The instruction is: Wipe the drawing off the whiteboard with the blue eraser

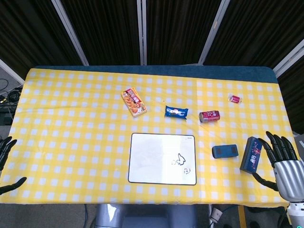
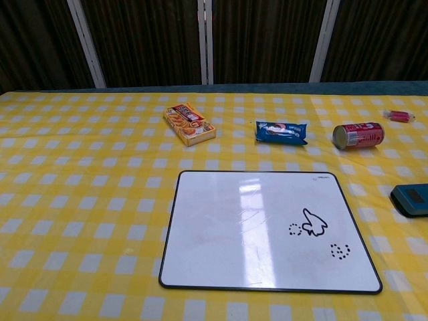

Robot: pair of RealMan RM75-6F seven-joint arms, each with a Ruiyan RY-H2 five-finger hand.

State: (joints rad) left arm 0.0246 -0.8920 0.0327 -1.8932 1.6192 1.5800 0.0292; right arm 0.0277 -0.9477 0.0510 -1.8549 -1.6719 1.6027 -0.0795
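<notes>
Right robot hand (image 1: 280, 159) seen with fingers spread, nothing held, at counter (image 1: 71, 142) edge just beyond dark blue box (image 1: 251, 154). Left robot hand (image 1: 5, 161) likewise released. Blue eraser (image 1: 224, 151) lies ungrasped right of whiteboard (image 1: 152, 159); drawing (image 2: 313, 224) intact. Reach step judged pending: eraser to be grasped first.

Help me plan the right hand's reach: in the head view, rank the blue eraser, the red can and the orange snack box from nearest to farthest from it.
From the right hand, in the head view:
1. Blue eraser, just right of the whiteboard.
2. Red can, lying on its side farther back.
3. Orange snack box, beyond the whiteboard's far left corner.
</notes>
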